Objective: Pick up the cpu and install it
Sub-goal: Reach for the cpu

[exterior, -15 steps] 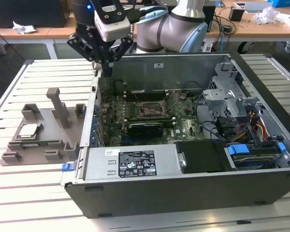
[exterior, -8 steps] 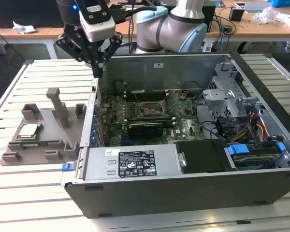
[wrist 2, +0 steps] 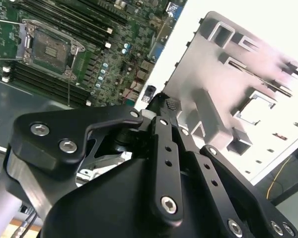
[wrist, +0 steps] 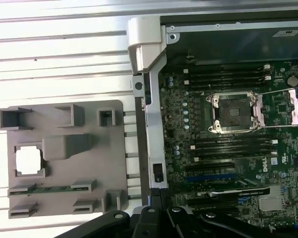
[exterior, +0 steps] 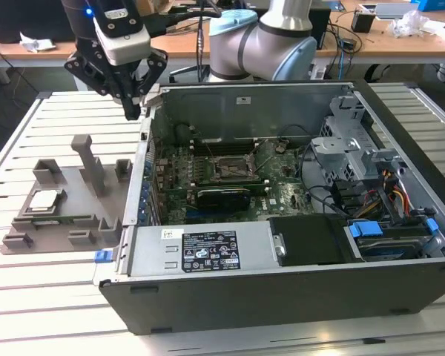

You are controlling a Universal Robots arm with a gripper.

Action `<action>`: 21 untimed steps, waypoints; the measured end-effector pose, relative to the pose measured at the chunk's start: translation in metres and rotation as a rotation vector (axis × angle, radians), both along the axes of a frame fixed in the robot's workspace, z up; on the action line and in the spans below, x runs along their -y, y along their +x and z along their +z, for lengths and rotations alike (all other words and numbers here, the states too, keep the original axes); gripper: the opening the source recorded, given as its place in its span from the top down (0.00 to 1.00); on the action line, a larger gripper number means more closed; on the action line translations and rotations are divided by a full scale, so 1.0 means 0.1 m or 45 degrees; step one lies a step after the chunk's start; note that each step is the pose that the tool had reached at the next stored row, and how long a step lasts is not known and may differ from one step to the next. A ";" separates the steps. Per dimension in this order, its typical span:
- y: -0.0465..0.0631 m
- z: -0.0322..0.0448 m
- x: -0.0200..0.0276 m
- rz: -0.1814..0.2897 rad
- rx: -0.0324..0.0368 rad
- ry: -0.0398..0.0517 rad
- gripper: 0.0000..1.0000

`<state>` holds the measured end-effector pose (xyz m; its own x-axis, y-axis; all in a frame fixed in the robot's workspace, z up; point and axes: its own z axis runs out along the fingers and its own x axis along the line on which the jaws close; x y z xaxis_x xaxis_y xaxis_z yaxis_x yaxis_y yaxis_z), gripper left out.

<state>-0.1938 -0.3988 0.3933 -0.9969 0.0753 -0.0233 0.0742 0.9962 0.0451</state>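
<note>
Tool (exterior: pixel 132 110) hangs closed, empty, over the case (exterior: pixel 282 297) wall. Cpu (exterior: pixel 44 200) lies in the tray (exterior: pixel 74 194), not yet picked. Socket (exterior: pixel 230 169) looks open, bare. Nothing done.

The fingers (wrist 2: pixel 165 121) hang between motherboard (wrist 2: pixel 114 54) and grey tray (wrist 2: pixel 201 67)

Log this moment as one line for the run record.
gripper: shut, empty, hovering between tray and case | chip: lying in tray, untouched | socket: open, empty
</note>
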 end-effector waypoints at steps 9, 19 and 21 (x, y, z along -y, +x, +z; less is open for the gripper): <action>-0.25 -0.002 -0.009 0.000 0.0001 0.000 0.89; -0.65 -0.012 -0.126 0.000 0.0000 0.000 0.89; -0.76 -0.015 -0.156 0.000 0.0000 0.000 0.89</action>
<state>-0.2698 -0.3832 0.3918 -0.9969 0.0752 -0.0233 0.0741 0.9962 0.0450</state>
